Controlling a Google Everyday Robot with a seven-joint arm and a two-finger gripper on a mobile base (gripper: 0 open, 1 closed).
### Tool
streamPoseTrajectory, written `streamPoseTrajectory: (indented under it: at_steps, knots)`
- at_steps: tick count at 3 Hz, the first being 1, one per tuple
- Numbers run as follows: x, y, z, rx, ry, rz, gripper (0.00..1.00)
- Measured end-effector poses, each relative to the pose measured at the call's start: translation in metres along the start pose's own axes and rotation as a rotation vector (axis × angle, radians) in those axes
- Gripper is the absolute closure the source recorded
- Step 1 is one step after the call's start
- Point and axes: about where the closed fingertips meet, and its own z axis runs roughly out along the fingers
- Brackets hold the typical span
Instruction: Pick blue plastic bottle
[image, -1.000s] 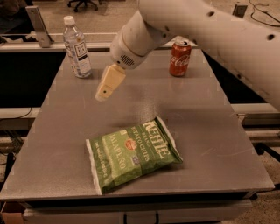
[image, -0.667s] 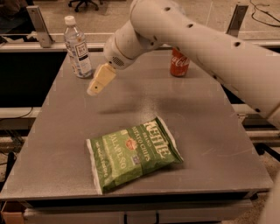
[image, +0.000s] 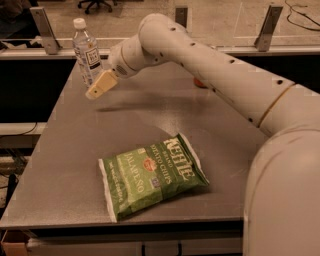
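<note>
The blue plastic bottle (image: 87, 51) stands upright at the far left corner of the grey table (image: 75, 150). It is clear and bluish, with a white cap and a white label. My gripper (image: 96, 89) reaches in from the right on a long white arm. Its tan fingertip hangs just below and to the right of the bottle, close to its base, above the table top. It holds nothing that I can see.
A green Kettle chip bag (image: 150, 172) lies flat near the table's front edge. A red soda can (image: 199, 82) at the far side is almost fully hidden behind my arm. A metal railing and posts (image: 45, 30) run behind the table.
My gripper has moved left and toward the far side, from the table's middle to right beside the bottle. My arm now covers most of the red can.
</note>
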Motion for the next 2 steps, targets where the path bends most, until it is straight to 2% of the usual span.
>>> streamPoseTrajectory:
  at_steps: [2]
  knots:
    - [-0.014,-0.025,0.040,0.036,-0.133,0.073,0.00]
